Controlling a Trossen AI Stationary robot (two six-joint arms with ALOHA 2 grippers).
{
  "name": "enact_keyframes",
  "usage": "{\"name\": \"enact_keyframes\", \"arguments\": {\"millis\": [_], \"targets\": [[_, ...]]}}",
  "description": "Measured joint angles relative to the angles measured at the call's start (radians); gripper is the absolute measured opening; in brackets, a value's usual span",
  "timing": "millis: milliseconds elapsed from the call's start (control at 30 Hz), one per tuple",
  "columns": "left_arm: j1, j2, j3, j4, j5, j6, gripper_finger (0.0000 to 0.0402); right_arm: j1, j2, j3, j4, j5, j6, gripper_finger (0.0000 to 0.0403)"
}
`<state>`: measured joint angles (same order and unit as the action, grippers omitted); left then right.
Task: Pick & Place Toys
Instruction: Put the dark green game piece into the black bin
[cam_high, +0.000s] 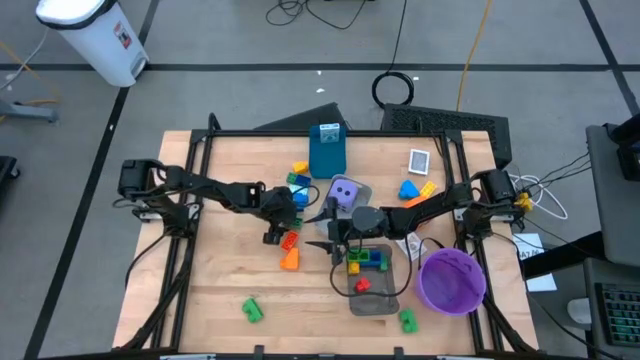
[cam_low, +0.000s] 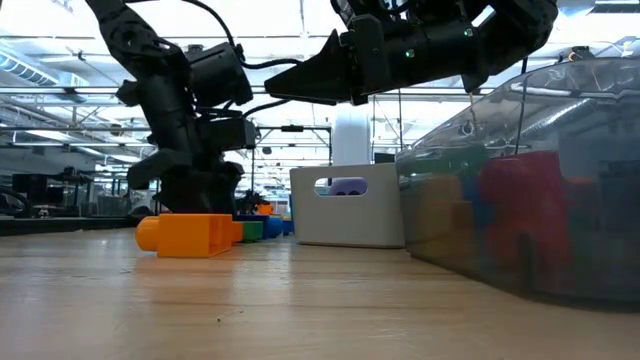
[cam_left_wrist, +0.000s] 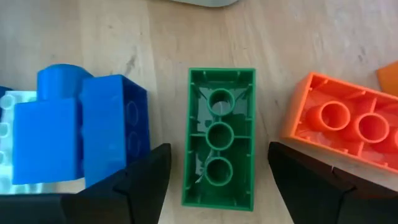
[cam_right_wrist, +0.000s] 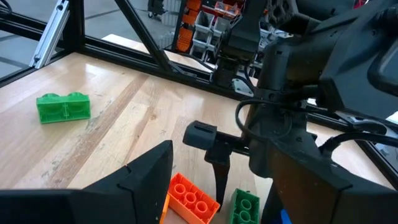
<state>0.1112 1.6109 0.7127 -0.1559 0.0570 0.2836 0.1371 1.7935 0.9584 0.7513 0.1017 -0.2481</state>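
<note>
My left gripper (cam_high: 277, 232) points down at the table's middle, open. In the left wrist view its fingers (cam_left_wrist: 146, 180) stand on either side of a green brick (cam_left_wrist: 219, 146) that lies upside down on the wood, without touching it. A blue brick (cam_left_wrist: 84, 134) lies beside one finger and an orange brick (cam_left_wrist: 348, 124) beside the other. My right gripper (cam_high: 322, 230) is open and empty, level above the table just left of the near grey tray (cam_high: 385, 300), which holds several bricks. A purple die (cam_high: 343, 192) sits in the far grey tray (cam_high: 362, 190).
A purple bowl (cam_high: 452, 280) stands at the right, near the tray. Loose green bricks lie near the front edge (cam_high: 251, 310) (cam_high: 407, 320). Blue and yellow bricks (cam_high: 415, 188) and a teal box (cam_high: 327, 150) are at the back. The two grippers are close together.
</note>
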Motion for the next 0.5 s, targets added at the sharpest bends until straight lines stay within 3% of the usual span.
{"name": "enact_keyframes", "arguments": {"millis": [167, 500], "targets": [[0.0, 0.003, 0.0, 0.0, 0.003, 0.0, 0.0251, 0.0, 0.0, 0.0, 0.0, 0.0, 0.0, 0.0254], [-0.001, 0.0, 0.0, -0.001, 0.001, 0.03, 0.0143, 0.0, 0.0, 0.0, 0.0, 0.0, -0.002, 0.0254]]}}
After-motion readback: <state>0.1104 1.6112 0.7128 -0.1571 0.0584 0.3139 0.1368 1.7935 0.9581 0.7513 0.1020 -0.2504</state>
